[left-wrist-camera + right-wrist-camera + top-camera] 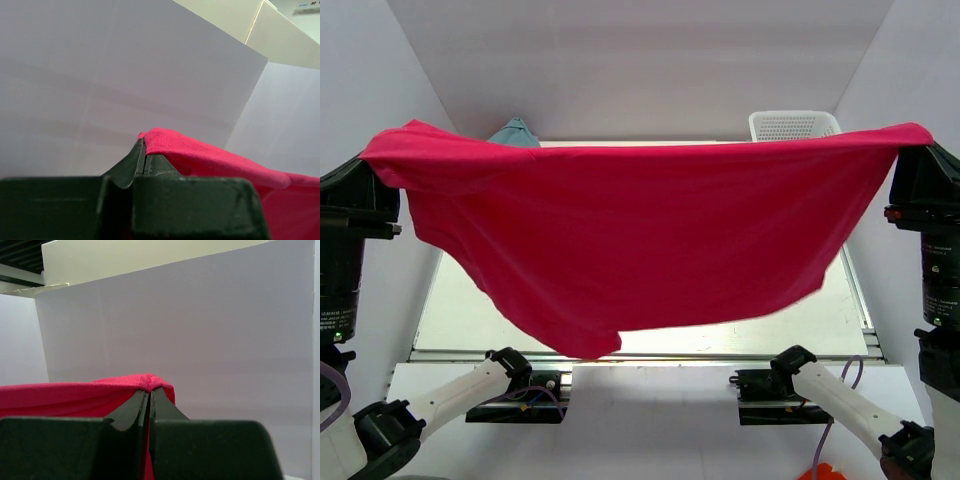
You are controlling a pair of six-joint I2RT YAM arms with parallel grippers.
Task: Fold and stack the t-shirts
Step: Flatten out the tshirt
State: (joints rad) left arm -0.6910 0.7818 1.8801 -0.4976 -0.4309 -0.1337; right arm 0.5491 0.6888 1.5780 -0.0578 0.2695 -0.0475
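The left claw (142, 146) is pinched tight on one corner of a bright magenta-pink soft cloth t-shirt (640, 230). The right claw (149, 390) is clamped the same way on the opposite corner, so the garment hangs in the air between them like a sagging banner above the pale tabletop (455, 300), its lowest fold dipping left of centre. To my eye the step in hand is spreading it out to lay it flat. Doing that well means holding both corners level, drawing them apart just enough to take out the slack without pulling free of either pinch, then lowering so the hanging edge lands first and the cloth lies smooth rather than bunched. The sheet hides most of the tabletop behind it; only the tip of a light blue-grey cloth (515, 132) and the rim of a white plastic mesh basket (792, 124) peep over its top edge. Sleeves and collar are lost in the folds, so I cannot tell which part each claw holds. An orange-red scrap (820, 472) at the bottom edge is cut off, and I cannot make out what it is.
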